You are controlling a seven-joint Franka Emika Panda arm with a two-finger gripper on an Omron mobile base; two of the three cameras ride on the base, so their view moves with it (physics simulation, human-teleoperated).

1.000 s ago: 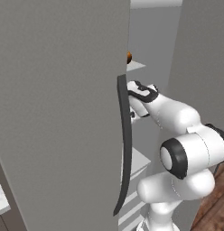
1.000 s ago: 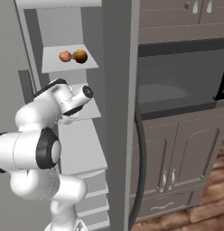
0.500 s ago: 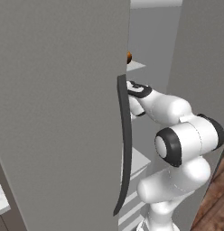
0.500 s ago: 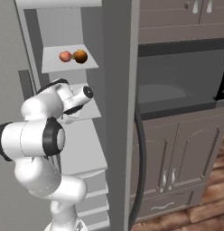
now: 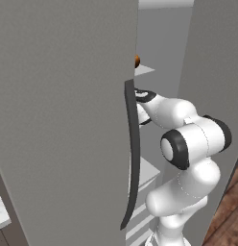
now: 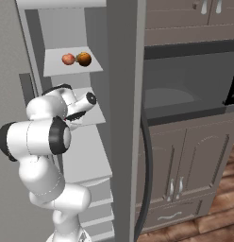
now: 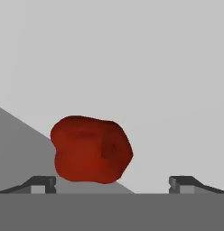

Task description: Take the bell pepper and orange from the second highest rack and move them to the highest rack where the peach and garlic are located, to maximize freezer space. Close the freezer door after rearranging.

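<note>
Bell pepper (image 7: 91, 149): dark red, on the pale freezer shelf, ahead of the gripper (image 7: 112, 184) and left of centre.
Fingers (image 7: 41, 184) spread wide, holding nothing; pepper sits nearer the left tip. Arm reaches into the freezer (image 6: 97, 71) at the second rack. Peach (image 6: 68, 59) and orange (image 6: 84, 58) side by side one rack up. Freezer door (image 5: 63, 120) stands open.

Inside the open freezer (image 6: 62, 28), pale flat shelves; the highest rack (image 6: 74, 67) carries a peach (image 6: 68, 59) and an orange fruit (image 6: 84, 58) side by side; a red bell pepper (image 7: 91, 149) sits on a lower pale shelf (image 7: 168, 135).
</note>
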